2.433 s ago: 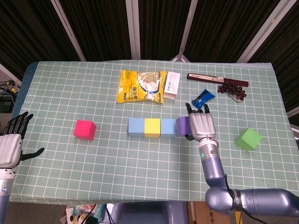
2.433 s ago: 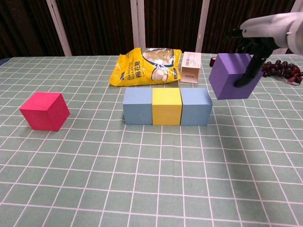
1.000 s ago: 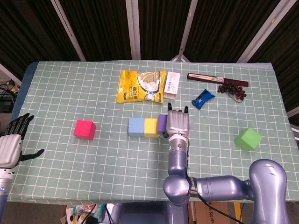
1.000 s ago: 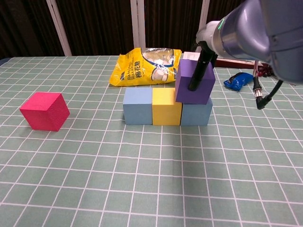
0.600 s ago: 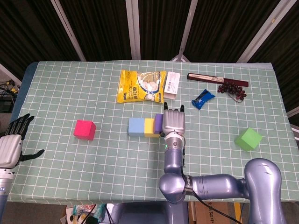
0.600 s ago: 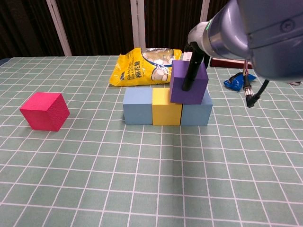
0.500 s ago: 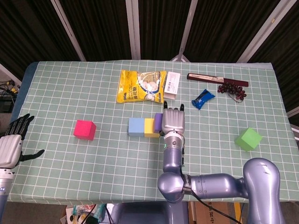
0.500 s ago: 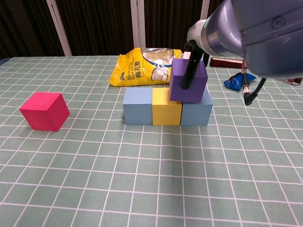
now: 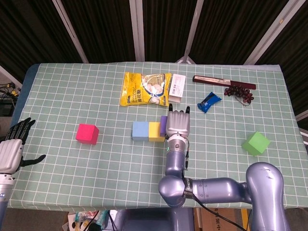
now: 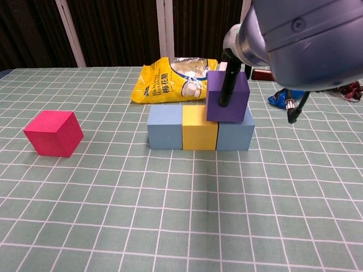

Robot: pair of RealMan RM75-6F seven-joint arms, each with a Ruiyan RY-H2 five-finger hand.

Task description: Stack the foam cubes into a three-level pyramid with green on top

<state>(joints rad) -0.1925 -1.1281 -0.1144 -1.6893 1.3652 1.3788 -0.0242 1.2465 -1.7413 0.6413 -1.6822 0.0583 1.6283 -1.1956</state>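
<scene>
The green-checked table fills both views, and the three-cube row in its middle is the landmark here. Biggest loose item is the yellow snack bag lying behind the row, printed with writing too small to read. Beside the bag lies a white label card, its print unreadable as well.

The right hand is over the right end of the row, fingers wrapped around the purple cube; one dark finger runs down the cube's front face in the chest view. The purple cube is held just above the row, over the seam between the yellow cube and the right blue cube, slightly tilted. The left blue cube closes the row on the far side, touching the yellow one.

Well to the left of the row sits the pink cube, alone. Well to the right of the row, near the table's edge, sits the green cube.

The left hand hangs off the table's left edge, far from the row, fingers spread and holding nothing.

Behind and right of the row lie a small blue wrapper, a dark flat box and a bunch of dark grapes.
</scene>
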